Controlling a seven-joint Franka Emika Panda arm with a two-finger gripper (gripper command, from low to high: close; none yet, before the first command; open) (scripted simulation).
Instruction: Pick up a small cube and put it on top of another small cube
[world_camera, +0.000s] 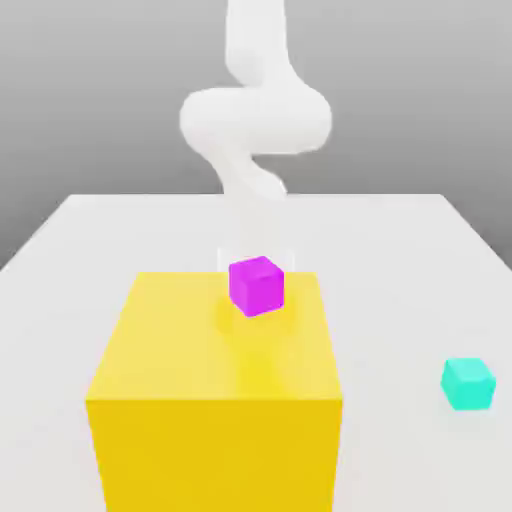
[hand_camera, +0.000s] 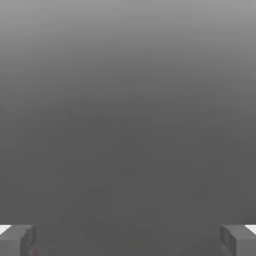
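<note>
Big and yellow, a block (world_camera: 215, 440) is the thing nearest the camera in the exterior view. It sits on the white table (world_camera: 400, 265), with its flat top and one wide side facing the camera. On top of it, near its far edge, is the magenta cube (world_camera: 257, 287). It is small (tiny, next to that big block!) and turned a little, so one of its corners points toward the camera. The teal cube (world_camera: 468, 384) is down on the table, off to the exterior view's right. It is well apart from the yellow block and about as small as the magenta one. The two little cubes are not stacked; each has its own spot. Behind the block, my white arm (world_camera: 257, 120) stands up tall, with fat, round bends in it.

In the hand view, my gripper (hand_camera: 128, 240) is wide open. I can see the tips of my two gray fingers (hand_camera: 17, 239), one on each side, with a big gap between them. They are not touching each other, and my grip is empty (no cube for me to squeeze). Past them is plain gray, dark in one part and lighter in another.
</note>
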